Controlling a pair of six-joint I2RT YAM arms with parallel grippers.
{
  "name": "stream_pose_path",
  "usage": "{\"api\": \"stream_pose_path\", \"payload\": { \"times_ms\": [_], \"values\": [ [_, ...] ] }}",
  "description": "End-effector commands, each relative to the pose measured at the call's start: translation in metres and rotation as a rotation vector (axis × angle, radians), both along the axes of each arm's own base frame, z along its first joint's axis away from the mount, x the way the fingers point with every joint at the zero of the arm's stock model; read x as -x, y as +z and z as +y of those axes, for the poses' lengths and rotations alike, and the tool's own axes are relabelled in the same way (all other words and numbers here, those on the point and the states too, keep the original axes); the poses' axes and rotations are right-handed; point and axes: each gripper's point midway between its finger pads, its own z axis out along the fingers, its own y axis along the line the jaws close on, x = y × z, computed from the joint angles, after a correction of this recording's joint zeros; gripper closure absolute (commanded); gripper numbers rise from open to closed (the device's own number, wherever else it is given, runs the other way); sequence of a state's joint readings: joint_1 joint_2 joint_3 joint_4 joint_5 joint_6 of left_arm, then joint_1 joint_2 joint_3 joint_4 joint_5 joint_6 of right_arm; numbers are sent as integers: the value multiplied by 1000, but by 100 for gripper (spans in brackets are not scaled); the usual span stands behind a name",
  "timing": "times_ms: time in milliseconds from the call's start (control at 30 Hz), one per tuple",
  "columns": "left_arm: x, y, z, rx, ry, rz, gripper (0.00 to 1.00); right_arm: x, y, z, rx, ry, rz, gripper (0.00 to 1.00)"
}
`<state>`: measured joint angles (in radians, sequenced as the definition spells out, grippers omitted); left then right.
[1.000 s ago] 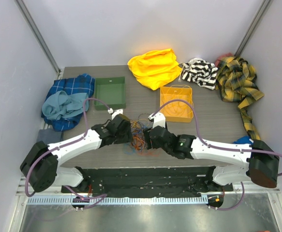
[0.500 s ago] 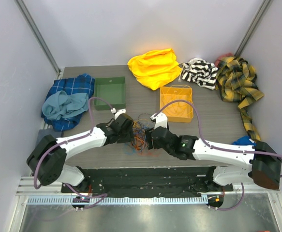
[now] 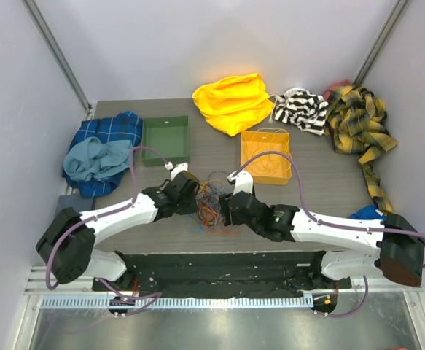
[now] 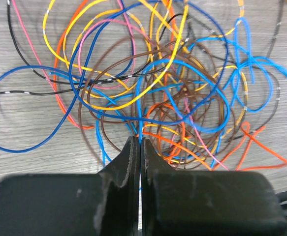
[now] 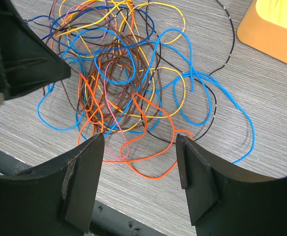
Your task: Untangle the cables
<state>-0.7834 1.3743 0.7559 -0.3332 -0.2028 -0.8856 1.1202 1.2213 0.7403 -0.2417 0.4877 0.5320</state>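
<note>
The cables (image 3: pixel 211 198) lie in one loose tangled heap on the grey worktop (image 3: pixel 329 182), near the middle of its near edge and between the two arms. Orange, yellow, blue, brown, pink and black strands loop over one another. The left gripper (image 4: pixel 140 147) is at the heap's left side with its jaws pressed flat together, their tips at the edge of the tangle. Whether a strand is pinched between them cannot be told. The right gripper (image 5: pixel 139 142) hangs over the heap's near right side, jaws spread wide and holding nothing, with orange and blue loops below the gap. An orange tray (image 3: pixel 266 155) sits just beyond the heap, and a green tray (image 3: pixel 165 140) sits toward the far left.
</note>
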Motion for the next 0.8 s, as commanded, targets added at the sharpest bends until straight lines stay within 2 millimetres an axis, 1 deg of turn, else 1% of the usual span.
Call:
{"api": "stream_pose_path", "payload": {
  "times_ms": [0, 67, 100, 133, 167, 200, 233, 267, 300, 367, 400, 433, 500, 533, 600, 633, 667, 767],
  "values": [
    [-9, 42, -1, 57, 15, -102, 100, -2, 14, 1, -55, -25, -28, 33],
    [-11, 64, 5, 50, 18, -140, 100, -3, 15, -1, -55, -29, -33, 33],
    [-17, 98, 4, 86, 21, -207, 100, -3, 18, -1, -61, -31, -39, 33],
    [-24, 119, 9, 69, 26, -268, 100, -3, 20, -1, -64, -31, -45, 33],
    [-24, 134, 16, 52, 32, -294, 100, -4, 22, -2, -64, -33, -50, 33],
    [-32, 182, 15, 102, 46, -386, 100, -5, 27, -3, -72, -36, -59, 33],
    [-36, 203, 21, 82, 44, -443, 100, -5, 29, -3, -76, -33, -64, 33],
    [-36, 220, 25, 77, 48, -472, 100, -6, 31, -4, -76, -34, -70, 33],
    [-40, 265, 26, 123, 58, -549, 100, -6, 35, -4, -84, -34, -78, 33],
    [-42, 301, 30, 128, 52, -618, 100, -6, 38, -4, -89, -34, -83, 33],
    [-42, 315, 31, 135, 51, -640, 100, -6, 40, -3, -95, -34, -86, 33],
    [-43, 346, 31, 173, 59, -689, 100, -6, 43, -2, -102, -33, -89, 33],
    [-43, 370, 32, 180, 50, -736, 100, -6, 46, -2, -113, -31, -90, 33],
    [-44, 393, 33, 200, 55, -776, 100, -6, 48, -1, -119, -29, -91, 33],
    [-47, 409, 38, 177, 65, -818, 100, -6, 52, -1, -129, -29, -96, 34],
    [-50, 421, 39, 177, 75, -841, 100, -6, 54, -1, -136, -29, -98, 34],
    [-53, 429, 45, 144, 92, -868, 100, -6, 55, -2, -136, -31, -99, 34],
    [-61, 451, 55, 92, 136, -929, 100, -5, 60, -6, -148, -36, -106, 34]
  ]
}}
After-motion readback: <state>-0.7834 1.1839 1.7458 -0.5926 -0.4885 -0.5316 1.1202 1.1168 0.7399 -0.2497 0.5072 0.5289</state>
